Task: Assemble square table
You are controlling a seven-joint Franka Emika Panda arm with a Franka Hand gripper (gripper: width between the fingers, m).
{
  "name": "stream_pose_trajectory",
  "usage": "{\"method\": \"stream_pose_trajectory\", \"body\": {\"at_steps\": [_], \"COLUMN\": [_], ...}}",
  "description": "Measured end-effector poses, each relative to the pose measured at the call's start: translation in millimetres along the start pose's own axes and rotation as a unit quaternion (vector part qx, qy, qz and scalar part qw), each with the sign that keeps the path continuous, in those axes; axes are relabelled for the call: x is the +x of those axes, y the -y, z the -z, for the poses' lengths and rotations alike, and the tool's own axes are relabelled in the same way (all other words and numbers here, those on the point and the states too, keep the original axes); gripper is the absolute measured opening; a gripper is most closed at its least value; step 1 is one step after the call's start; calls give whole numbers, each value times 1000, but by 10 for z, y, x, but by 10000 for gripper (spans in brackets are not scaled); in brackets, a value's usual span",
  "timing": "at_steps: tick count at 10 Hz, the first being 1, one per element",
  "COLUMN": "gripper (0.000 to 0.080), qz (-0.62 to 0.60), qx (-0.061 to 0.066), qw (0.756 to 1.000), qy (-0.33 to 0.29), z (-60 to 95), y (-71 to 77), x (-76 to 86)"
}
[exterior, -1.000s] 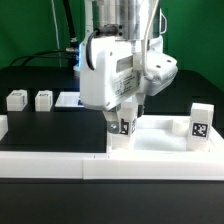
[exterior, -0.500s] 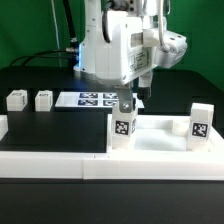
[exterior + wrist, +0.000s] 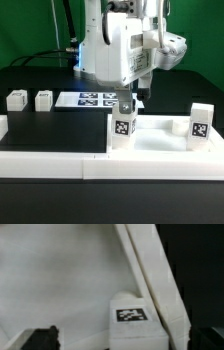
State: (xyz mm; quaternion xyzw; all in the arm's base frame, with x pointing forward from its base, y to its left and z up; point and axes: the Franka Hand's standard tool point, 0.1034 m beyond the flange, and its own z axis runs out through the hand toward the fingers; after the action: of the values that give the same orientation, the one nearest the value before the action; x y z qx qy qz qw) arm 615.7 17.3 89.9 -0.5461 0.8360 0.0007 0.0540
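**A:** Nearest us, the low white wall [image 3: 50, 165] runs across the front. The tabletop [image 3: 160, 142] lies flat on the desk [image 3: 55, 125] right behind it, toward the exterior view's right. What do we have standing on it?

**B:** Two legs, both upright. The corner leg [image 3: 122, 131] stands at the tabletop's corner on the exterior view's left, and the right leg [image 3: 199, 122] stands at the other end. Our wrist view shows the corner leg just beside the raised rim [image 3: 150, 274].

**A:** And our tool [image 3: 127, 104]?

**B:** It hangs just above the corner leg, fingers spread wide with nothing between them.

**A:** So we judge the step concerns this leg: either we grip it afresh to seat it deeper, or we leave it.

**B:** If we grip, we should come straight down and centred, so both fingers meet its sides together and don't tip it. If we leave, we should rise straight up before swinging aside. We can't tell from here whether it is fully seated.

**A:** Farther back?

**B:** The marker board [image 3: 92, 99] lies flat there. Left of it in the exterior view sit the inner spare leg [image 3: 43, 100] and the outer spare leg [image 3: 15, 100], so by our count two legs are not yet fitted.
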Motion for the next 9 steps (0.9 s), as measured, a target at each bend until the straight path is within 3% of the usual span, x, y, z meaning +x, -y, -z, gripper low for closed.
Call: {"method": "stream_pose_trajectory", "body": {"at_steps": [1, 3, 4, 6, 9], "gripper": [649, 649, 649, 649, 649], "qz": [23, 145, 226, 321, 423], "qx": [0, 12, 15, 27, 26], "qw": [1000, 989, 974, 947, 906], "qy": [0, 7, 12, 7, 2], "z": [1, 143, 245, 282, 273], "y": [1, 10, -27, -96, -83], "x": [0, -10, -28, -9, 12]}}
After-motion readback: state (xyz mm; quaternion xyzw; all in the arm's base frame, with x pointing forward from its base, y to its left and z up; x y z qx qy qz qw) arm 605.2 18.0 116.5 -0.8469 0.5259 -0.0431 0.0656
